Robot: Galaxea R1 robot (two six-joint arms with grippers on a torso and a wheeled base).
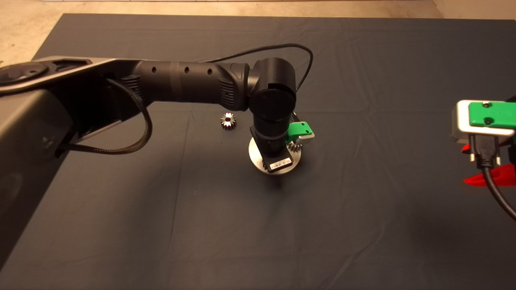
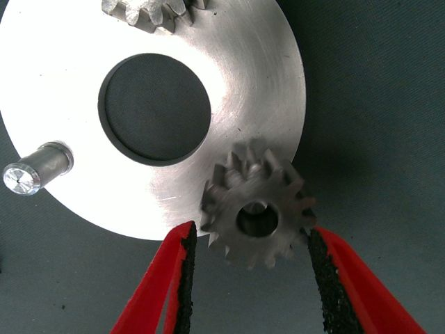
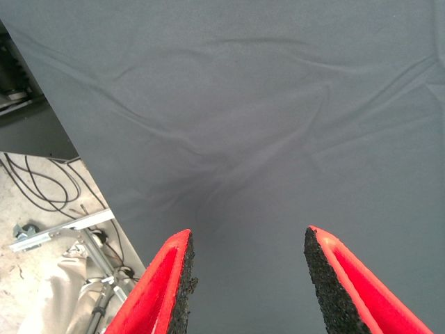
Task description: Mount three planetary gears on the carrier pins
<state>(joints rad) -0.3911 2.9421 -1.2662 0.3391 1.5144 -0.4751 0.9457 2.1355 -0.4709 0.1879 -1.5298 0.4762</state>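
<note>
The round silver disc (image 2: 236, 76) with a central hole lies mid-mat, also in the head view (image 1: 254, 155). One planetary gear (image 2: 256, 214) sits at the disc's rim with a pin tip showing in its hole. It lies between the fingers of my open left gripper (image 2: 250, 285), and the pads stand just off its teeth. A second gear (image 2: 149, 12) sits on the disc, also in the head view (image 1: 296, 147). One carrier pin (image 2: 35, 172) stands bare. A third gear (image 1: 227, 121) lies loose on the mat left of the disc. My right gripper (image 3: 247, 278) is open and empty at the right edge (image 1: 489, 177).
The left arm (image 1: 185, 82) reaches in from the left and its wrist covers most of the disc in the head view. The dark mat (image 1: 258, 225) covers the table. Past the mat's edge, cables and a metal frame (image 3: 55, 236) lie on the floor.
</note>
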